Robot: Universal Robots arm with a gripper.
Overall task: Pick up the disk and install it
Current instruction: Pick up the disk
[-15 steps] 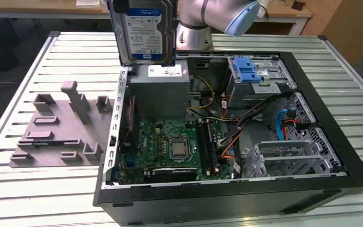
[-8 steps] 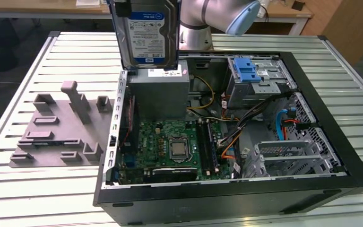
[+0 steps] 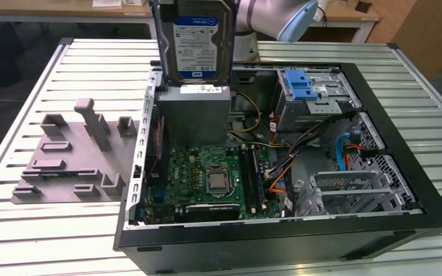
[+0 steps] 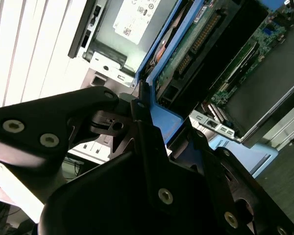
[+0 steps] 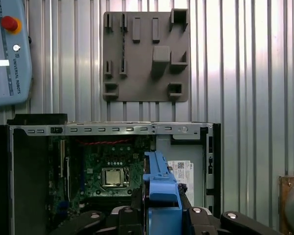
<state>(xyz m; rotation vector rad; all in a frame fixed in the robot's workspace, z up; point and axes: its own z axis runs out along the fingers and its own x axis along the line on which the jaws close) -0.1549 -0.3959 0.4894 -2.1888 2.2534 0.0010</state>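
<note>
The disk (image 3: 198, 40) hangs upright in the air above the open computer case (image 3: 405, 138), label side facing the exterior view, over the grey power supply box (image 3: 194, 112). It is silver with a white-and-blue label and a blue caddy around it. In the second wrist view my gripper (image 4: 161, 120) is shut on the caddy's blue edge, and the disk's (image 4: 186, 49) green circuit-board side shows beyond the black fingers (image 4: 137, 110). In the first wrist view the blue caddy (image 5: 159, 181) stands edge-on between the gripper's (image 5: 161, 213) black jaws, above the case.
A drive cage with a blue ridged latch (image 3: 301, 86) sits at the case's far right corner in the exterior view. The motherboard (image 3: 209, 178) and cables fill the case floor. A grey fixture plate (image 3: 71, 155) lies left of the case. A teach pendant (image 5: 10, 49) lies on the slatted table.
</note>
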